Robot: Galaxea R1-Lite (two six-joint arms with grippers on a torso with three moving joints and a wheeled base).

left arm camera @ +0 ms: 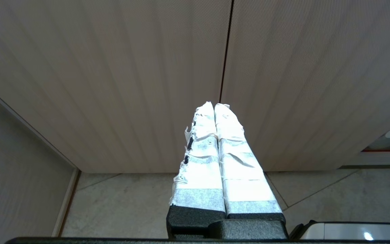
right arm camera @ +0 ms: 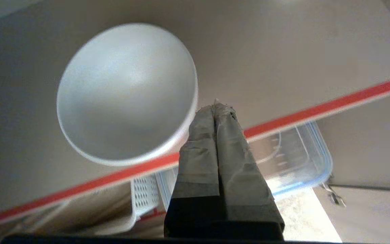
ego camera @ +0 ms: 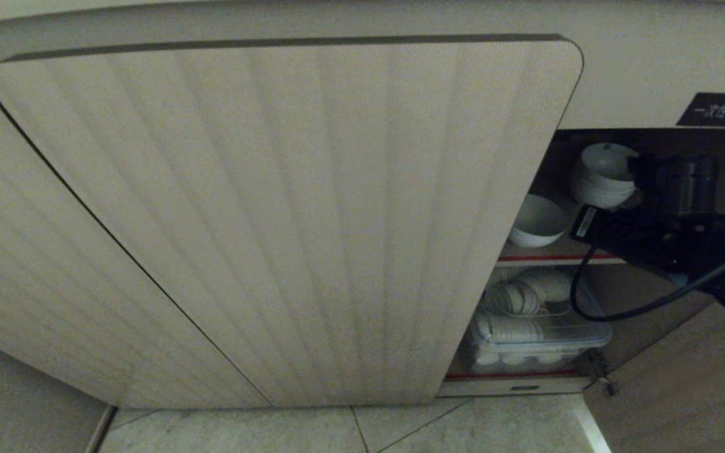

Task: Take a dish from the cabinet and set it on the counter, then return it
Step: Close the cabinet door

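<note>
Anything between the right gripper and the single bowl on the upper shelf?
Nothing. In the right wrist view the shut right gripper sits right beside the bowl rim, just above the shelf's red edge; whether they touch is unclear.

White dish (right arm camera: 127, 91), beige ribbed cabinet door (ego camera: 287, 214), red-striped shelf edge (right arm camera: 317, 110), blk label (ego camera: 721, 109).

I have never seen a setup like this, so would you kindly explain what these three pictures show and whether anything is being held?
It is a two-armed robot. The head camera faces a low cabinet with beige ribbed doors. Each wrist camera looks along its own taped fingers. The right gripper is shut and empty, reaching into the open side, its tips beside a small round white bowl on the grey-brown shelf with a red edge. A clear plastic box sits below. The left gripper, shut and empty, faces the closed doors.
</note>
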